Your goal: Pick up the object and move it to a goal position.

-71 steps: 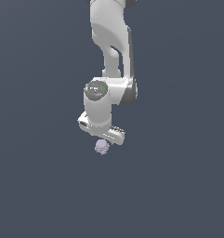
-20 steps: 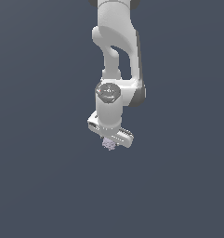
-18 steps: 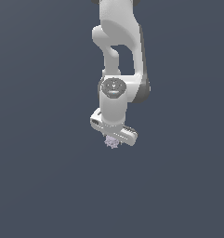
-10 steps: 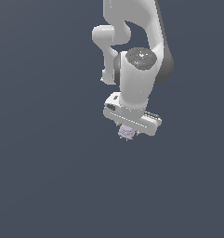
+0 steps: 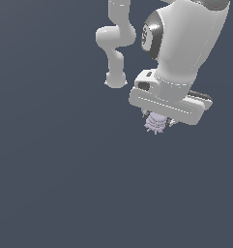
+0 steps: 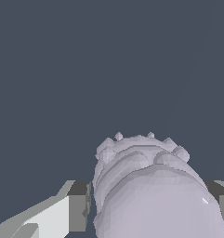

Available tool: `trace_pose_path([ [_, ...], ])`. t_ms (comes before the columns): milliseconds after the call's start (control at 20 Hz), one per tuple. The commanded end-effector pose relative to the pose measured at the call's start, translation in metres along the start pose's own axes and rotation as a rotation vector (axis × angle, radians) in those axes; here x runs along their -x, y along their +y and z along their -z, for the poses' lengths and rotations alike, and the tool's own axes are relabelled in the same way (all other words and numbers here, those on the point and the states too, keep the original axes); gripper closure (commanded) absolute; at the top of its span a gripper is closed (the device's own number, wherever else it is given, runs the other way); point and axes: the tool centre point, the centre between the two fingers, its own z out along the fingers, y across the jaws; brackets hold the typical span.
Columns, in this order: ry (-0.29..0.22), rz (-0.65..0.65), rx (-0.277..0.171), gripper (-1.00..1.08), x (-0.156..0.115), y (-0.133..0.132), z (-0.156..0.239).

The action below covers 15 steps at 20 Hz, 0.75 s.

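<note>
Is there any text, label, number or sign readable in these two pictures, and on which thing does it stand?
None: no text shows on the white gripper, on the lavender-grey object held between its fingers, on the arm, or on the plain dark background in either view.

A bare simulator scene — flat, featureless slate-grey backdrop (image 5: 50,184) behind everything, no furnishings.

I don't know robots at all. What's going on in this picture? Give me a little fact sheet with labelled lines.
Setting: simulator render, plain dark grey-blue backdrop
Robot: one white arm
Gripper: gripper pointing down, shut on the object
Object: the object, a small lavender-grey spiky lump; fills the wrist view between dark finger pads
Goal marker: none visible
</note>
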Motion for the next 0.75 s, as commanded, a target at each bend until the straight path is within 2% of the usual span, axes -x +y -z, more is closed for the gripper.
trace_pose_path([
  [0,-0.002,-0.001,0.001,1.08,0.005,-0.012,0.017],
  [350,-0.002,-0.001,0.000,1.08,0.012,-0.033,0.046],
  [700,-0.002,-0.001,0.000,1.08,0.013,-0.038,0.053],
])
